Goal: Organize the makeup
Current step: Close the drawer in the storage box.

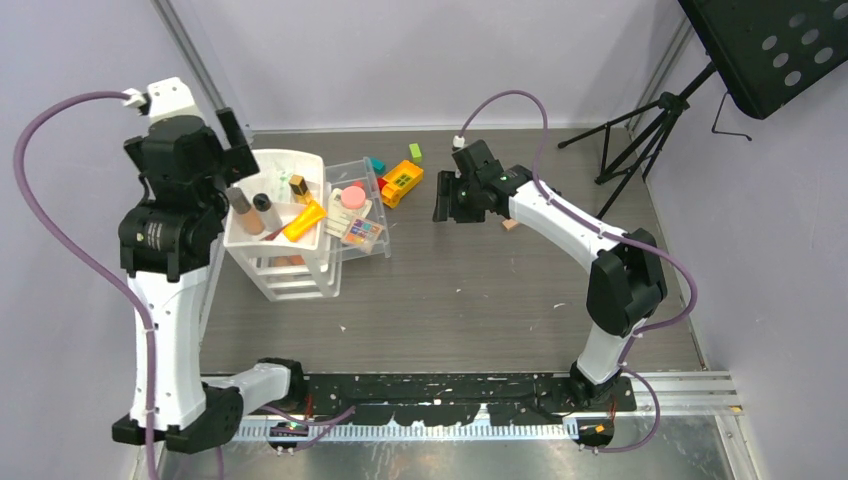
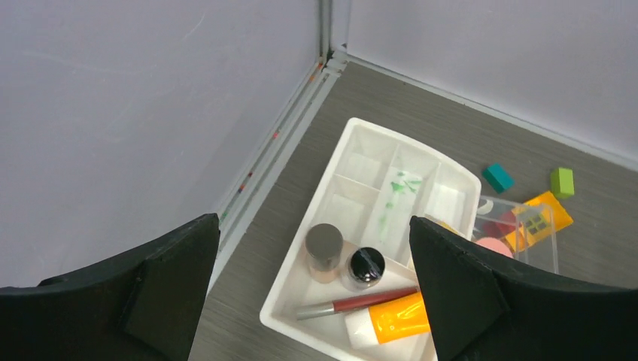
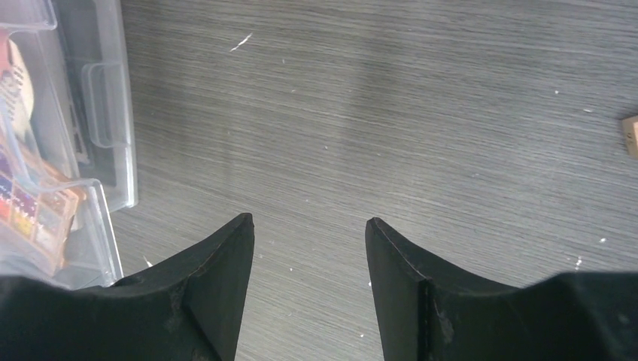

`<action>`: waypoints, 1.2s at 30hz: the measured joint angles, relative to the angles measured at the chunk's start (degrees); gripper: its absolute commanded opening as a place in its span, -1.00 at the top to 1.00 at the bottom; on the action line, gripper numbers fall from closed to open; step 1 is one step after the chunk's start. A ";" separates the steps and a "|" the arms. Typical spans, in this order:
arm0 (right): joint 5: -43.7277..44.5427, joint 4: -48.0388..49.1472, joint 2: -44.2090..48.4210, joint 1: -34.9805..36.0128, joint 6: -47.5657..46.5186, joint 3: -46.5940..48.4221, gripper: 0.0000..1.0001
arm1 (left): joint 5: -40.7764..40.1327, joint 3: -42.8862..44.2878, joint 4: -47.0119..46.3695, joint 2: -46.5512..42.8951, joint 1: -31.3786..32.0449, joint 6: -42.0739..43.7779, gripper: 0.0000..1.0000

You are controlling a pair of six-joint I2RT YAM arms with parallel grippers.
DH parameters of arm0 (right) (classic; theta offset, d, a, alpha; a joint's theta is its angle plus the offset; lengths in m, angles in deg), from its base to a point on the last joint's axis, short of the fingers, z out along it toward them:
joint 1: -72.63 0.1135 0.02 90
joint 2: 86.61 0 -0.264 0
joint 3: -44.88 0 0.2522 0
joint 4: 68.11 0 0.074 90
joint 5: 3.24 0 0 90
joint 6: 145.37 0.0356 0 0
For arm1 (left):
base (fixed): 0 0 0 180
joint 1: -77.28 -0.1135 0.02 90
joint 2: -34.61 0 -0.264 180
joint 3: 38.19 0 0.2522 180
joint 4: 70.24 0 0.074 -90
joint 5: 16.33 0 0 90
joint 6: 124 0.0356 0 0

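Observation:
The makeup lies in two containers at the left. A white tray (image 1: 300, 160) (image 2: 290, 280) holds a beige tube (image 1: 241, 211) (image 2: 324, 247), a black-lidded pot (image 2: 367, 265), a red pencil (image 2: 363, 302), an orange tube (image 1: 305, 221) (image 2: 393, 319) and a gold-black lipstick (image 1: 298, 187). A clear box (image 1: 372, 178) (image 3: 105, 135) beside it holds a pink compact (image 1: 353, 195) (image 2: 493, 245) and an eyeshadow palette (image 1: 362, 232) (image 3: 30, 207). My left gripper (image 1: 232, 148) (image 2: 314, 222) hangs open high above the tray, empty. My right gripper (image 1: 442, 203) (image 3: 308, 220) is open over bare table, right of the clear box, holding nothing.
A yellow-and-red toy brick (image 1: 401, 182) (image 2: 538, 220) lies right of the clear box, with a teal block (image 1: 377, 164) (image 2: 497, 177) and a green block (image 1: 415, 152) (image 2: 562, 183) near the back wall. A small tan block (image 1: 510, 225) (image 3: 630, 135) sits under the right arm. A black tripod (image 1: 640, 135) stands at the far right.

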 measured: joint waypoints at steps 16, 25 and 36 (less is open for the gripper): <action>-5.38 2.73 0.00 0.02 1.29 -1.05 -0.15 | 24.33 -13.42 -7.67 3.61 -24.81 -12.59 -0.81; -8.46 5.68 0.00 1.75 1.33 -1.33 -0.14 | 30.10 -16.39 -12.96 9.20 -26.67 -14.01 -0.39; -5.20 6.97 -2.84 5.29 1.31 1.11 -0.13 | 32.44 -20.00 -15.39 10.73 -26.71 -14.71 -0.03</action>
